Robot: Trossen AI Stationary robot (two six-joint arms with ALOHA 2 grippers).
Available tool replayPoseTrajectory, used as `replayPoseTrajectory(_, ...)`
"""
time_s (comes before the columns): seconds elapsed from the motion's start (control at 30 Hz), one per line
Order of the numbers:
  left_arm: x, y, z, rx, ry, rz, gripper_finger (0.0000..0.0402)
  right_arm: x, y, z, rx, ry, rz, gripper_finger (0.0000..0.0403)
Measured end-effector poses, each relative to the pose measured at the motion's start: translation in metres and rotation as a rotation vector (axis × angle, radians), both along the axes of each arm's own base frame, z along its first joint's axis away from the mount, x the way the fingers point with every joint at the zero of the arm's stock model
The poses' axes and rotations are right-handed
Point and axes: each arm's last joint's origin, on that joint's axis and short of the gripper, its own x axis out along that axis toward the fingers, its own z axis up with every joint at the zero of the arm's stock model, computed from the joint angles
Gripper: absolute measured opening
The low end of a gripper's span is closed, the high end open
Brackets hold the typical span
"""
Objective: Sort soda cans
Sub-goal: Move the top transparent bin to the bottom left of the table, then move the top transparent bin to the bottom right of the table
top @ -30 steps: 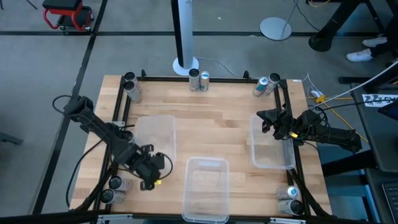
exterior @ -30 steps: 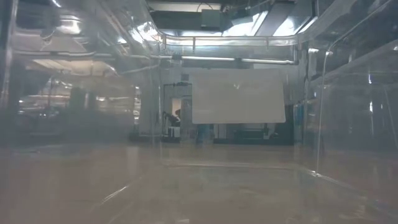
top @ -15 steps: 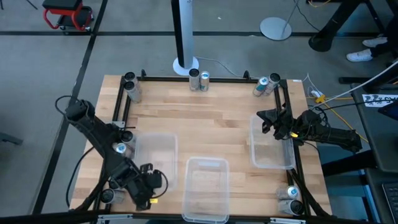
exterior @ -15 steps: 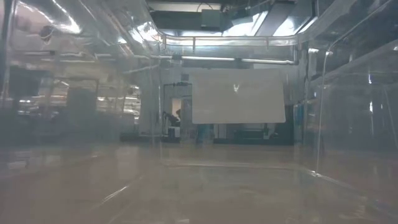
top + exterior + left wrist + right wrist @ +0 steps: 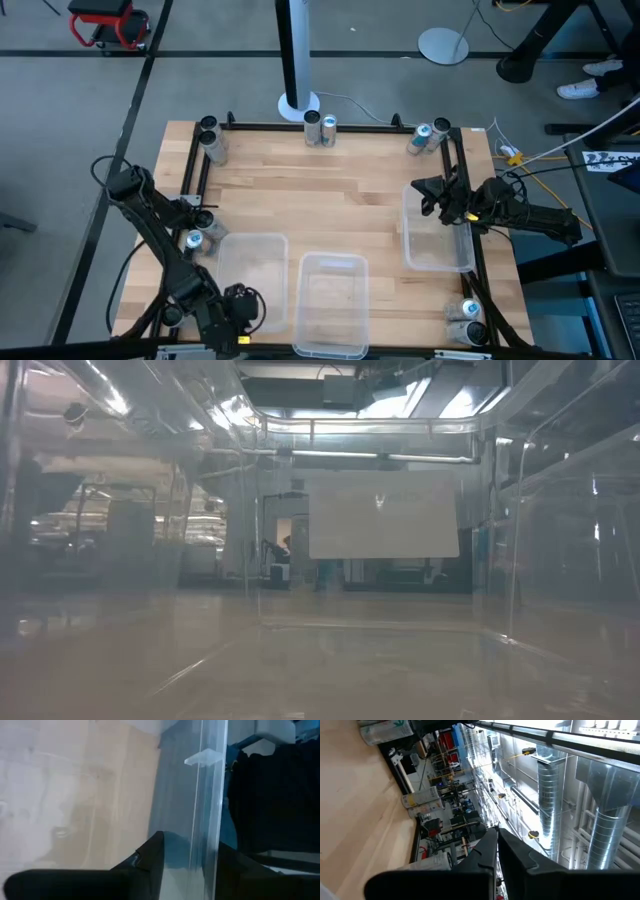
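While the left gripper (image 5: 238,318) drew the left bin (image 5: 250,238) nearer the table's (image 5: 340,200) front edge, its jaws began parting astride the bin's wall, so sorting had not started. The right gripper (image 5: 425,195) hung closed and empty over the right bin (image 5: 437,262). Three bins were in view, and ten soda cans (image 5: 318,125) showed clearly, paired along the table's edges, none binned.

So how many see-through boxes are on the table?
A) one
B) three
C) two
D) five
B: the high view shows three clear bins, one near the left arm, one in the middle at the near edge, and one by the right arm.
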Motion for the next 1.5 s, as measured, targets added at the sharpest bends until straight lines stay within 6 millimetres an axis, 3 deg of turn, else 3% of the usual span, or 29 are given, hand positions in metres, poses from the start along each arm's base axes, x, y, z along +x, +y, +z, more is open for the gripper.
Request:
replayPoseTrajectory(0.3, 0.004, 0.004, 0.001, -0.072, 0.073, 0.064, 0.0170, 0.000, 0.003, 0.000, 0.054, -0.008, 0.117, 0.0019)
replayPoseTrajectory(0.53, 0.004, 0.022, 0.026, -0.118, 0.036, 0.045, 0.0187, 0.000, 0.004, 0.003, 0.064, -0.032, 0.157, 0.0024)
replayPoseTrajectory(0.73, -0.004, 0.046, 0.054, -0.055, -0.100, 0.029, 0.0188, -0.001, 0.004, 0.005, 0.057, -0.056, 0.162, 0.0090)
replayPoseTrajectory(0.93, -0.011, 0.071, 0.075, 0.133, -0.276, 0.007, 0.0188, -0.003, 0.004, 0.012, 0.051, -0.112, 0.166, 0.0162)
replayPoseTrajectory(1.13, -0.008, 0.089, 0.087, 0.535, -0.517, -0.034, 0.0189, -0.008, 0.004, 0.053, 0.149, -0.015, 0.155, 0.0200)
replayPoseTrajectory(1.27, -0.002, 0.093, 0.073, 0.808, -0.621, -0.041, 0.0189, -0.002, 0.003, 0.085, 0.242, 0.166, 0.111, 0.0204)
replayPoseTrajectory(1.5, 0.013, 0.110, 0.046, 0.865, -0.703, -0.084, 0.0189, 0.034, -0.001, 0.130, 0.365, 0.411, 0.130, 0.0205)
